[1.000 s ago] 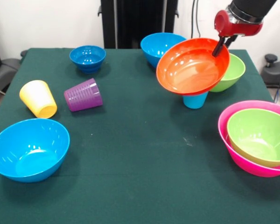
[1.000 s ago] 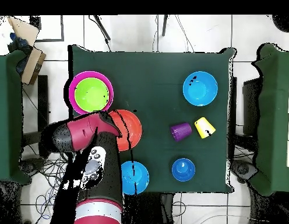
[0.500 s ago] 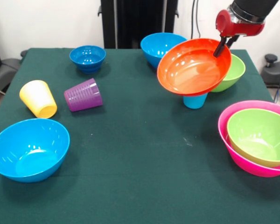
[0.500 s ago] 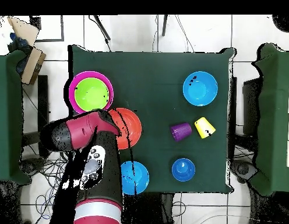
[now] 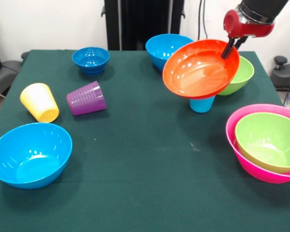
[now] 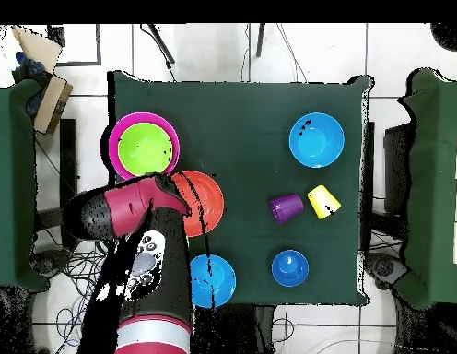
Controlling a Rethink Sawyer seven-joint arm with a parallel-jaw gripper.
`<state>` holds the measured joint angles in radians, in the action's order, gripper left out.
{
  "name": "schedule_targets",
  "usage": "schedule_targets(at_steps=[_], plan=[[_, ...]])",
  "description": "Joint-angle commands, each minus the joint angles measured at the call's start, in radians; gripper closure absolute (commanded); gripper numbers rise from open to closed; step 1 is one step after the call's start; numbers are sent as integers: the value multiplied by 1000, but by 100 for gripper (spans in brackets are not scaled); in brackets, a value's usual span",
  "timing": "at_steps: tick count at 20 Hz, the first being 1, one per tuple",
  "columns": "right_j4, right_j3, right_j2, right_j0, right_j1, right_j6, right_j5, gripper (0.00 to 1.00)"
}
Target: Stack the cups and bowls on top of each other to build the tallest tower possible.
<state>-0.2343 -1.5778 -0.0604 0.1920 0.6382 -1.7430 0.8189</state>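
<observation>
My gripper (image 5: 227, 49) is shut on the far rim of the orange bowl (image 5: 199, 69), which hangs tilted toward the camera. Just below it stands the light blue cup (image 5: 202, 103); I cannot tell whether they touch. A lime green bowl (image 5: 240, 76) sits right behind the orange one. The yellow cup (image 5: 38, 101) and the purple cup (image 5: 86, 98) lie on their sides at the left. In the overhead view the arm hides the gripper, and the orange bowl (image 6: 205, 198) shows beside it.
A pink bowl (image 5: 241, 157) with a lime green bowl (image 5: 269, 140) inside it sits at the right edge. Light blue bowls rest near left (image 5: 30, 153) and far centre (image 5: 163, 47). A small dark blue bowl (image 5: 90, 59) sits at the far left.
The gripper and the orange bowl have moved very slightly sideways. Everything else stays where it was.
</observation>
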Motion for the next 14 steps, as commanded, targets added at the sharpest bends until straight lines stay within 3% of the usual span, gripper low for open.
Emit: schedule_targets(at_steps=[1, 14], plan=[[11, 24, 32, 20, -37, -152, 20, 100], [-4, 13, 17, 37, -39, -152, -9, 100]])
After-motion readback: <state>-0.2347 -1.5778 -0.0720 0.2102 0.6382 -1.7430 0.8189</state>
